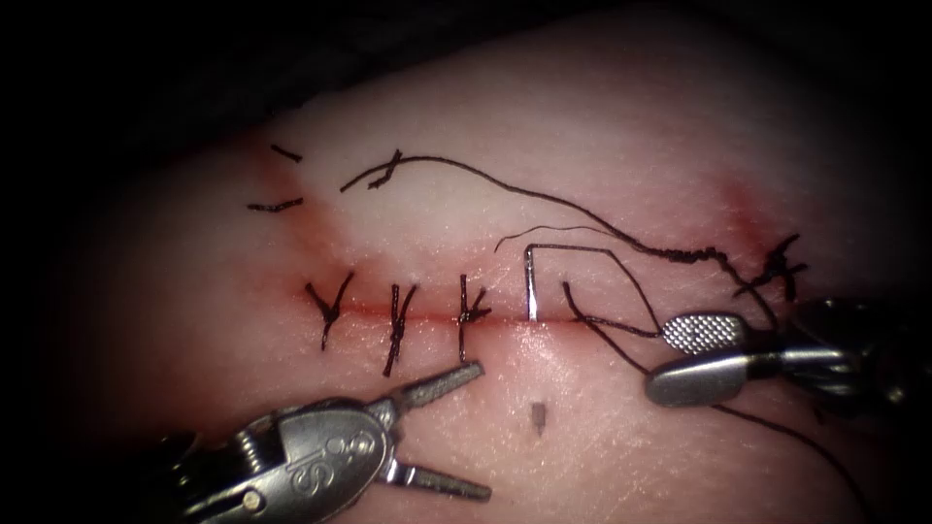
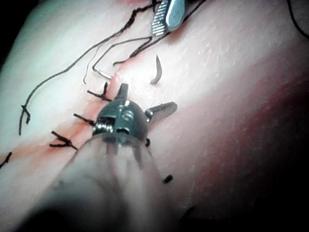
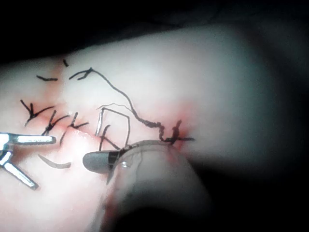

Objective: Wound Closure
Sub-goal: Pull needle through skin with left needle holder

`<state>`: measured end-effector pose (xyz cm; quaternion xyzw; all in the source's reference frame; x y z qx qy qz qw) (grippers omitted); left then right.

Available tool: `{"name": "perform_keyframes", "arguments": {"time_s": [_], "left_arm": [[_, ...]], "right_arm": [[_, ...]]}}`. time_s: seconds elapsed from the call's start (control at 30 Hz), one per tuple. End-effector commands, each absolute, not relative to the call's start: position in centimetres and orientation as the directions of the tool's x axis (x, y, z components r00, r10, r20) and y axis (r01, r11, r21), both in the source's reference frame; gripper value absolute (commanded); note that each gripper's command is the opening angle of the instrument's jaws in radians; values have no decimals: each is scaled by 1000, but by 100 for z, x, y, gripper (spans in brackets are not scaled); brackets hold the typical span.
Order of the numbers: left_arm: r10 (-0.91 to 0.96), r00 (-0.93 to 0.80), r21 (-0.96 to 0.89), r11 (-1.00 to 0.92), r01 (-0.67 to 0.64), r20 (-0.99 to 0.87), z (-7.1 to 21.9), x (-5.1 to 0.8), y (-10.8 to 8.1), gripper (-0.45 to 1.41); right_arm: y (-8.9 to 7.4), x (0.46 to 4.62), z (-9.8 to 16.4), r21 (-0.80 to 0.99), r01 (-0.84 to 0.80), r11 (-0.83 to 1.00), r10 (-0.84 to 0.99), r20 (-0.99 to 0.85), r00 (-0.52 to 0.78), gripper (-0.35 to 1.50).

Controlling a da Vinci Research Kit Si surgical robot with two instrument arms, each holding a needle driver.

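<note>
The tissue [image 1: 602, 146] has a cut [image 1: 505, 320] running across the endoscope view. The curved needle is in the tissue near the cut's middle. Its tail [image 1: 531, 283] stands up at the cut, on the far side, with thread [image 1: 582, 249] leading off it. Its tip [image 1: 537, 417] pokes out on the near side. My left tool [image 1: 485, 431] is open and holds nothing, its jaws just left of the tip. My right tool [image 1: 658, 361] sits open at the cut's right end, with thread lying by its upper jaw. The left wrist view shows the tip [image 2: 155, 72] beyond the left tool [image 2: 145, 99].
Three tied stitches [image 1: 398, 315] cross the cut's left part. A knotted stitch [image 1: 777, 267] sits at the far right. A long thread [image 1: 505, 184] trails over the far tissue, with short cut ends [image 1: 277, 204] at the upper left. Red fluid lines the cut.
</note>
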<state>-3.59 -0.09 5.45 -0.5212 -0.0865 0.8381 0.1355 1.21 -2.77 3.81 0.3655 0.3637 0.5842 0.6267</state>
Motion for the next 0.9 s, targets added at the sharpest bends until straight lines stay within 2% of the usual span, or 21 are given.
{"name": "perform_keyframes", "arguments": {"time_s": [0.03, 0.37, 0.5, 0.73, 0.9], "left_arm": [[313, -418, -282, -950, -137, -853, 549, -366, 1, 47], [339, -408, -304, -941, -151, -848, 555, -381, 6, 32], [381, -398, -340, -924, -172, -835, 555, -387, 4, 32], [448, -380, -398, -894, -205, -809, 557, -396, 1, 24], [453, -373, -406, -891, -203, -809, 560, -401, 4, 19]], "right_arm": [[-270, 126, 382, 886, -461, 55, 998, -34, 53, 93], [-284, 88, 375, 876, -477, 73, 997, -50, 62, 83], [-290, 75, 369, 873, -481, 76, 997, -54, 60, 76], [-293, 72, 366, 872, -483, 77, 997, -61, 48, 69], [-294, 76, 368, 872, -484, 76, 997, -64, 42, 56]]}}
